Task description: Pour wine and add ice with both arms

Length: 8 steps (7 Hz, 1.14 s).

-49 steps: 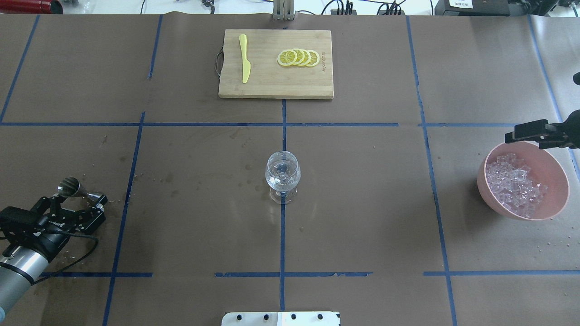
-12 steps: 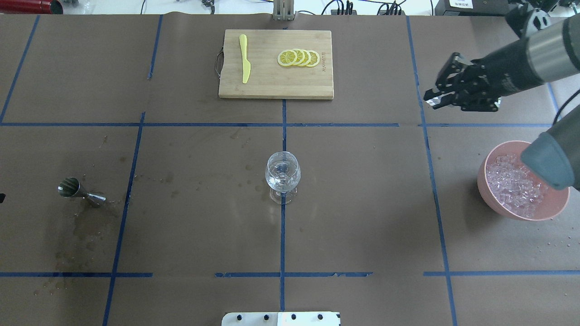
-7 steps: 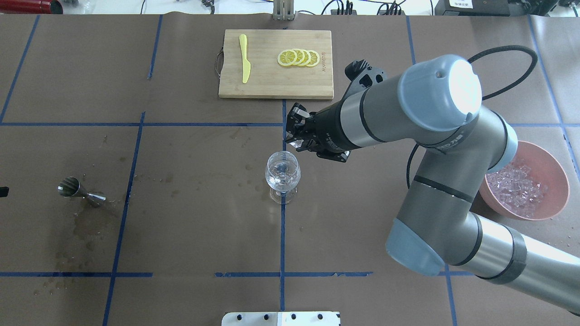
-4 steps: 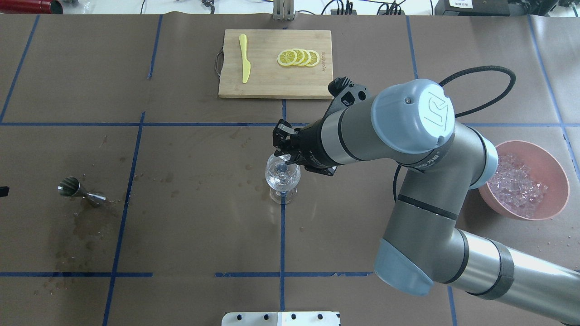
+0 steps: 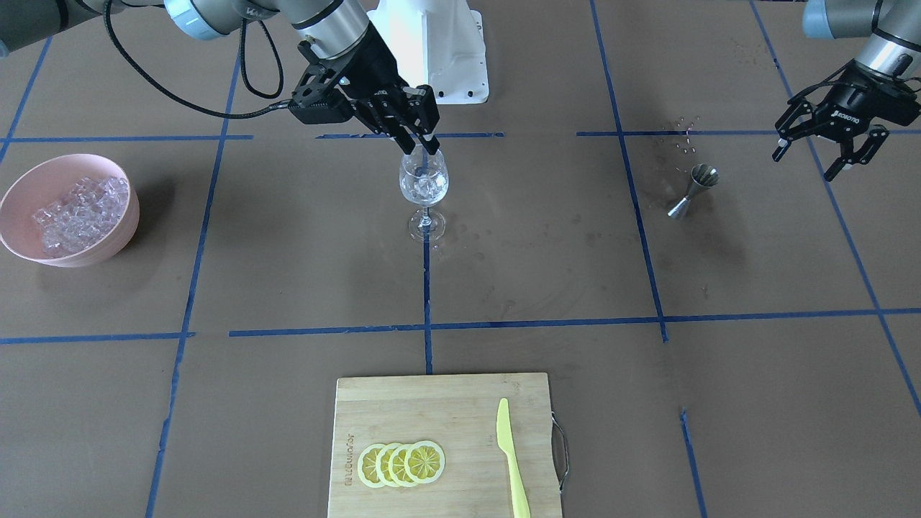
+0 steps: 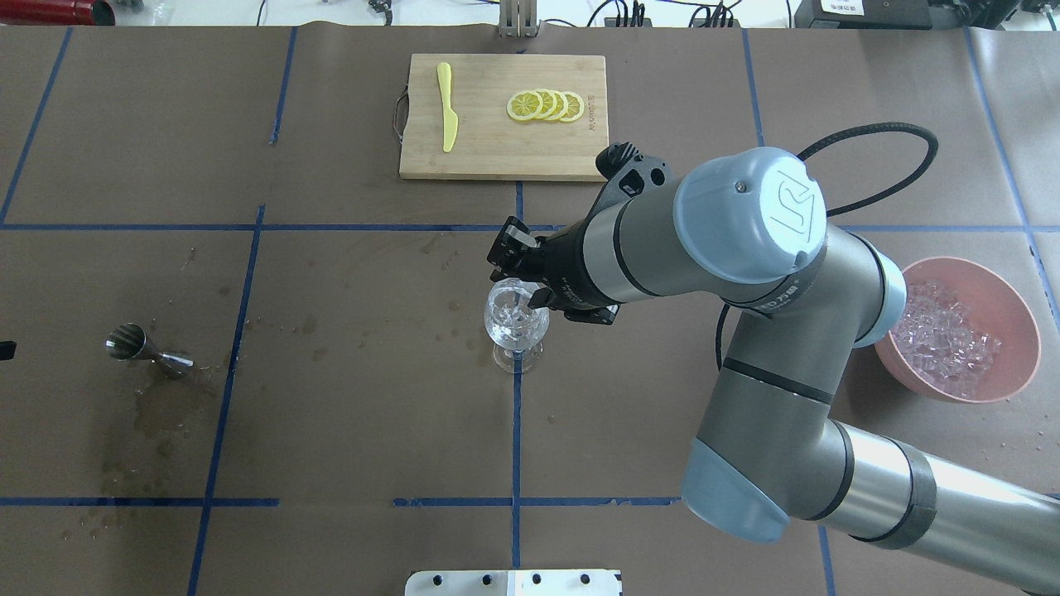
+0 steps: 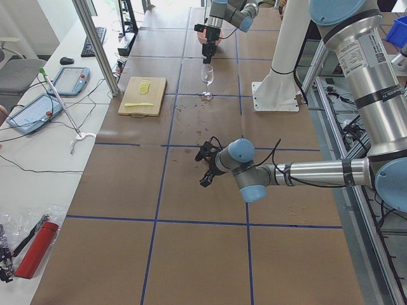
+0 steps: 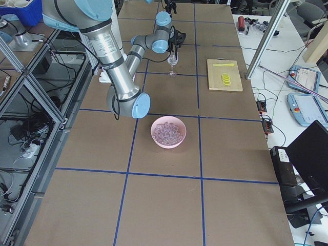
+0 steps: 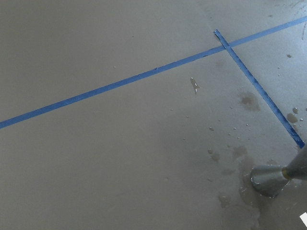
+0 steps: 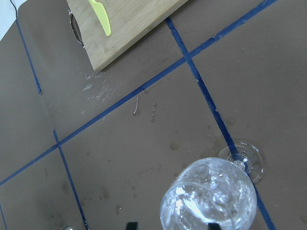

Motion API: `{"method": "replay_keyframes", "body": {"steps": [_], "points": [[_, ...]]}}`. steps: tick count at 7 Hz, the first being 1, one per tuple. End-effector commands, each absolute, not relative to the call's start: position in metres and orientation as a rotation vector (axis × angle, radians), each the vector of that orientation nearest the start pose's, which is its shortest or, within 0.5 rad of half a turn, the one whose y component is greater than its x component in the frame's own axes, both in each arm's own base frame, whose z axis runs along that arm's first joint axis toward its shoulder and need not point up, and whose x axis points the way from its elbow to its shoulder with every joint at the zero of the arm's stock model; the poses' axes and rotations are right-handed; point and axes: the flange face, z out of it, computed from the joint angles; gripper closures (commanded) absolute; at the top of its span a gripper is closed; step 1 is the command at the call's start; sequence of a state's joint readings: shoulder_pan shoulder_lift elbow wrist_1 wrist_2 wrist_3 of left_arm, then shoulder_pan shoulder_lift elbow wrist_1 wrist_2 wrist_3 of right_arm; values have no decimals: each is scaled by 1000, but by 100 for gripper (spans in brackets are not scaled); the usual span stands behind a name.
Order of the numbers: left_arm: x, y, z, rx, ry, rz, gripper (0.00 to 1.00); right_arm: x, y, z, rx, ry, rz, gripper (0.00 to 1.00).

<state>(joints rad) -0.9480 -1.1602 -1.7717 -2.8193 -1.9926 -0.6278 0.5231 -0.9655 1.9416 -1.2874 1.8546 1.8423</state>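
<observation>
Hovering just above the wine glass [image 5: 426,229], the right gripper [image 5: 422,149] is holding its jaws parted and empty, ice cubes [image 5: 424,188] lying inside directly beneath it, so a straight upward lift looks safest for the fragile rim.

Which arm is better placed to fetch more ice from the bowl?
Right. The bowl sits on that side, and the right tool, open, hangs over the glass; the left tool is far off by the measuring cup.

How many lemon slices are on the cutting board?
4 lemon slices, overlapping in one row on the wooden cutting board, apart from the yellow knife. None seems hidden, though overlaps cover parts.
</observation>
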Motion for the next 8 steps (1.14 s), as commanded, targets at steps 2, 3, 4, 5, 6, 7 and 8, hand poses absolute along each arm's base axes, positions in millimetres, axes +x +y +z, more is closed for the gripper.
{"method": "replay_keyframes", "body": {"steps": [2, 3, 4, 5, 6, 7, 8], "points": [[123, -331, 595, 604, 906, 214, 1, -432, -393, 121, -80, -1274, 528, 1], [121, -328, 598, 598, 905, 227, 0, -393, -410, 128, -106, -1244, 556, 0], [119, -330, 599, 622, 880, 278, 1, -334, -449, 164, -165, -1206, 572, 0], [99, -341, 609, 637, 825, 276, 1, -270, -480, 211, -116, -1172, 476, 0], [81, -358, 617, 634, 788, 312, 1, -211, -502, 264, -58, -1124, 428, 0], [59, -383, 617, 637, 728, 318, 0, -155, -520, 319, -9, -1066, 400, 0], [43, -413, 609, 605, 697, 340, 1, -103, -534, 383, 40, -1016, 317, 0]]}}
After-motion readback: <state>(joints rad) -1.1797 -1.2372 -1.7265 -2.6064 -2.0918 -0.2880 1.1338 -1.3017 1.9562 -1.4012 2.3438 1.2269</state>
